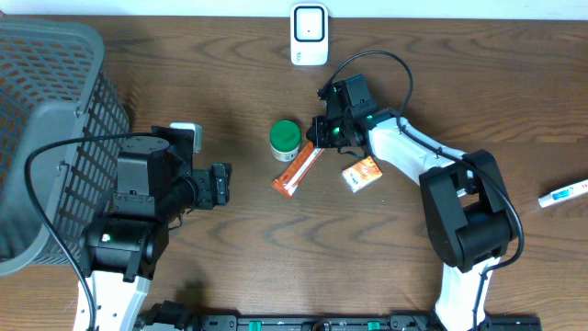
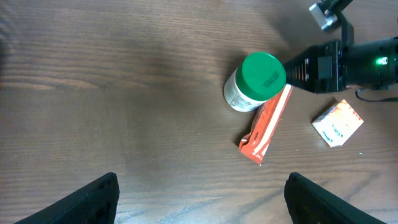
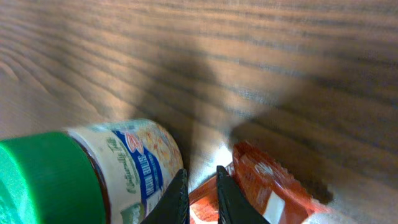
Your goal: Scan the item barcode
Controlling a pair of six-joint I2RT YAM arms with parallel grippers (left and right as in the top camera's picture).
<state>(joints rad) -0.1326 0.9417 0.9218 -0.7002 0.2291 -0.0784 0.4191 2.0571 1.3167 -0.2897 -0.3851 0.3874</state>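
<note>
At 9 o'clock, basket (image 1: 55, 110); left gripper (image 2: 202, 199) spread wide, idle. Scanner (image 1: 310, 35) at 12. Right gripper (image 3: 200, 183) pressed nearly together, apparently pinching packet (image 1: 299, 170) far end at centre; jar (image 1: 286, 138) just beside at 9. Lift straight, clear of jar; hold pinch firm; find barcode, face to scanner.

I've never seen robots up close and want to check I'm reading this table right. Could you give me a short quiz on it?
1. True or false: the green-lidded jar is inside the grey basket.
2. Which tool has its jaws wide apart? A. left tool B. right tool C. both
3. Name the item at the right tool's tips.

Key:
1. False: it is on the table.
2. A.
3. The orange packet.
</note>
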